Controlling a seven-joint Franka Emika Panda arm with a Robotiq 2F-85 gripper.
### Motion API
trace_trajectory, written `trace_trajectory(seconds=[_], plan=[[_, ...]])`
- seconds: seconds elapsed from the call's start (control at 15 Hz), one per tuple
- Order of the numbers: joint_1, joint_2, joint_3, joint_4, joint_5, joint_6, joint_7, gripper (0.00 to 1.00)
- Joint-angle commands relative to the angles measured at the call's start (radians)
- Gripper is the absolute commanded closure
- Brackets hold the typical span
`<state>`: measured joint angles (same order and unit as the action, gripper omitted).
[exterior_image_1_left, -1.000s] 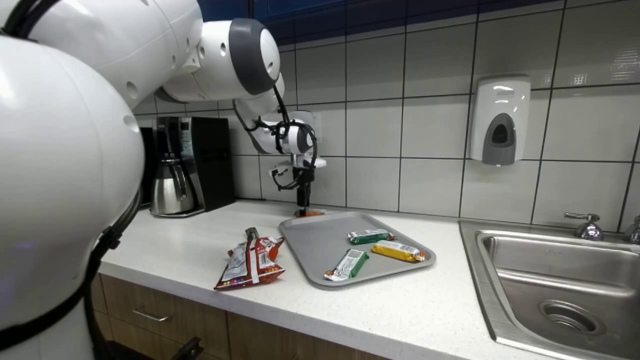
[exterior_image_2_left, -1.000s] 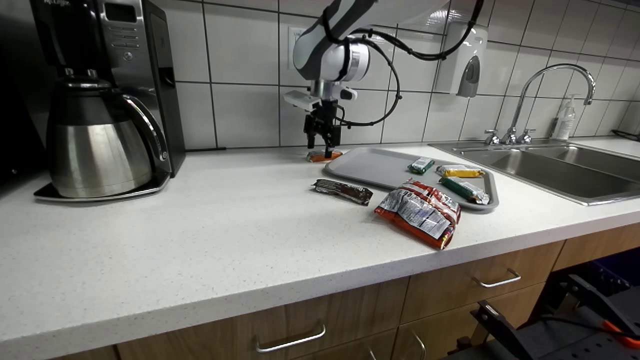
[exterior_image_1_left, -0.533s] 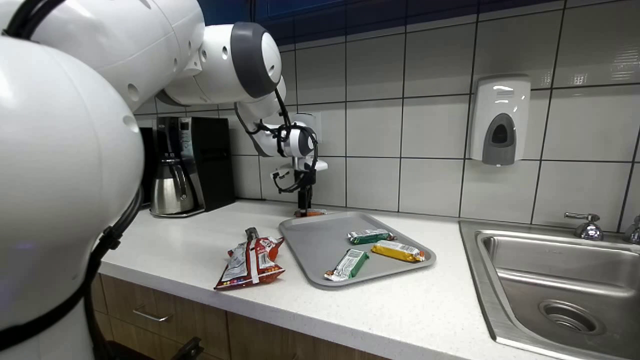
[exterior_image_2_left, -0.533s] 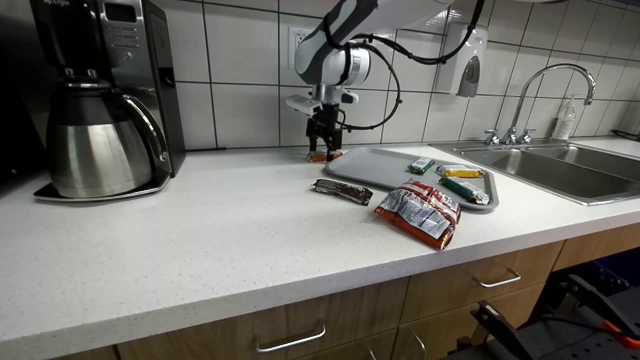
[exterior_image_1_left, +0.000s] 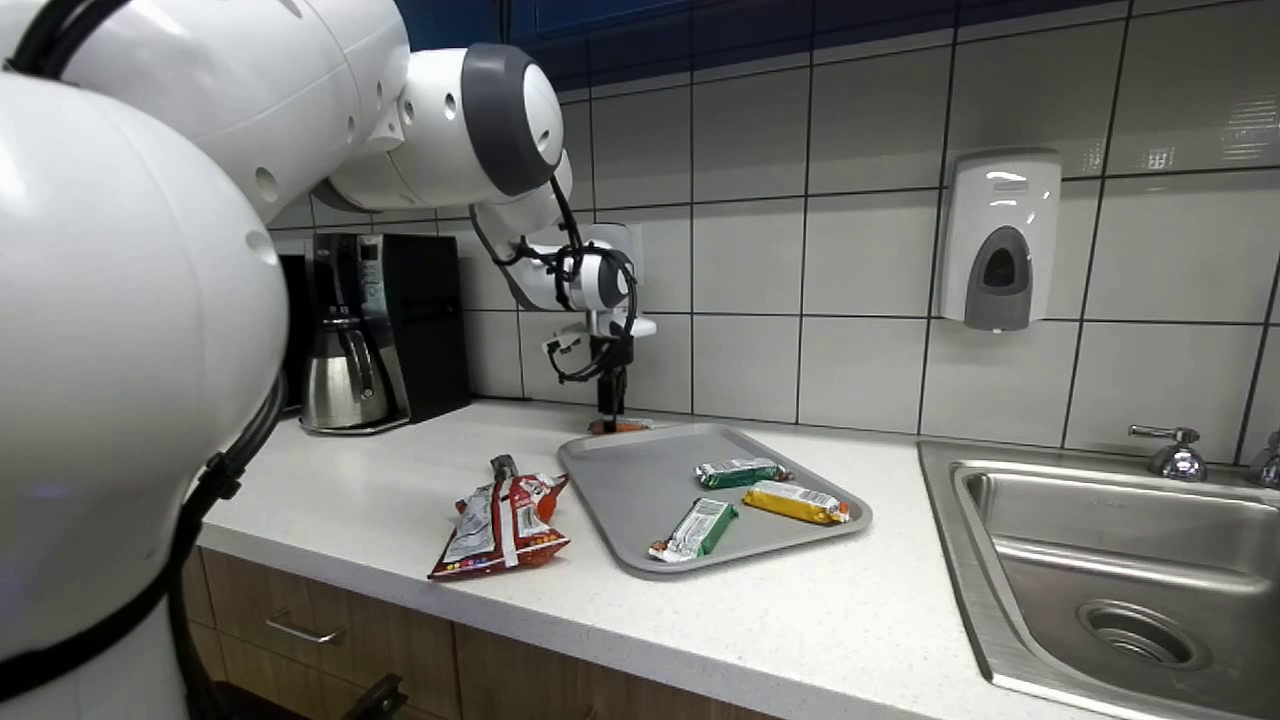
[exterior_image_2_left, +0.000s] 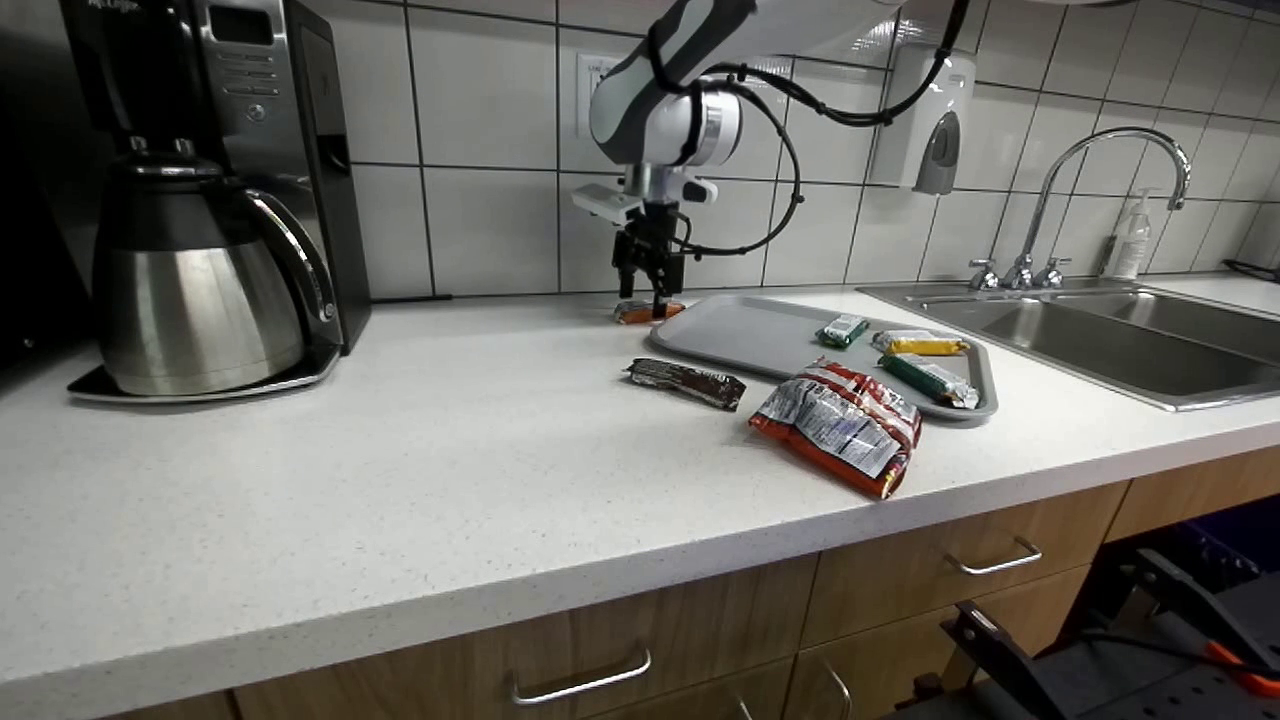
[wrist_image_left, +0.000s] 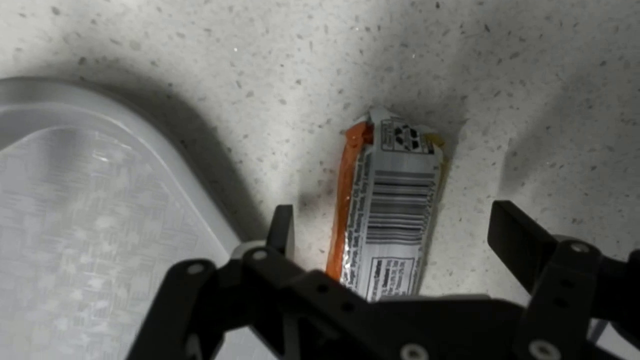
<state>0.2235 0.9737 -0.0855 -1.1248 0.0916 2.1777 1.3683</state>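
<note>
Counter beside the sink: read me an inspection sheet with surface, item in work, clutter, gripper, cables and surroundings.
Surface: white speckled counter, bearing a gray tray.
Item in work: orange-wrapped bar, on the counter, apart from the tray.
Clutter: brown bar and red bag on the counter; two green bars and a yellow bar on the tray.
Gripper: open, straddling the orange-wrapped bar with gaps on both sides in the wrist view; nothing held.
Cables: black cables along the robot arm.
Surroundings: coffee maker, steel sink, soap dispenser on the tiled wall.

Glossy white arm (exterior_image_1_left: 240, 100), grey band (exterior_image_1_left: 500, 118), black cables (exterior_image_2_left: 850, 118), black gripper (wrist_image_left: 393, 224)
</note>
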Motion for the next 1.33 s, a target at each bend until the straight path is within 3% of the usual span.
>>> trace_trajectory(seconds=[0.0,0.07,0.53,1.27], plan=[[-0.01,0.01,0.004,0.035,-0.01,-0.016,0.03,0.25],[-0.01,0.01,0.004,0.036,-0.01,-0.015,0.029,0.26],[-0.01,0.006,0.004,0.035,-0.009,-0.014,0.028,0.81],[-0.027,-0.052,0.012,0.0,-0.005,0.008,-0.008,0.82]])
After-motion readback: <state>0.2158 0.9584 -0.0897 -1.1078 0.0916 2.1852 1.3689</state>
